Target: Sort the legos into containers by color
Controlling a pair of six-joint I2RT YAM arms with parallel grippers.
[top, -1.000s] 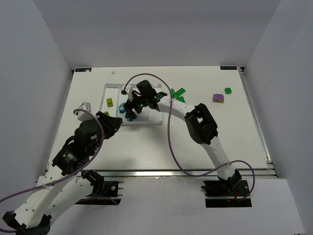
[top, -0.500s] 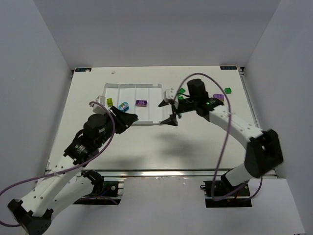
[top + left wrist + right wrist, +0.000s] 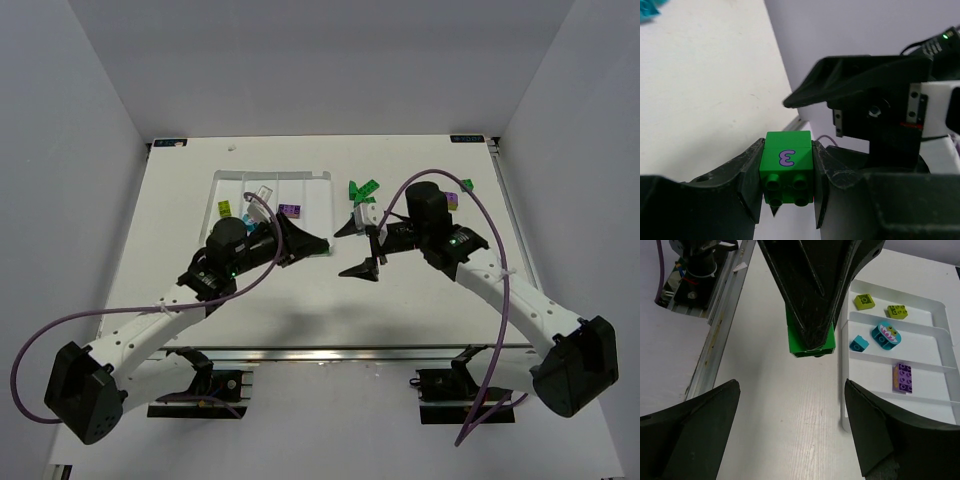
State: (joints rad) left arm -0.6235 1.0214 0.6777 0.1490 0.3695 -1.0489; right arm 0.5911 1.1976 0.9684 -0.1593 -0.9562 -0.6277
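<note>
My left gripper [image 3: 787, 150] is shut on a green lego [image 3: 787, 165] with a purple "3" on it. In the top view this gripper [image 3: 318, 244] hangs just off the white tray's [image 3: 300, 176] front right corner. My right gripper [image 3: 355, 250] is open and empty, facing the left one from close by. In the right wrist view the held green lego [image 3: 810, 340] hangs above the table, beyond my open right gripper [image 3: 791, 385]. The tray [image 3: 940, 330] holds yellow-green legos [image 3: 865, 301], teal ones [image 3: 885, 335] and a purple one [image 3: 903, 377], each colour in its own compartment.
Loose green legos [image 3: 362, 190] lie right of the tray. Another green one [image 3: 467, 185] and a purple one [image 3: 452, 199] lie further right, partly behind my right arm. The table's near edge rail [image 3: 715, 325] runs along the front.
My left arm has swung right, from the tray's front to past its right corner. My right arm has left the tray and now faces the left gripper, open.
</note>
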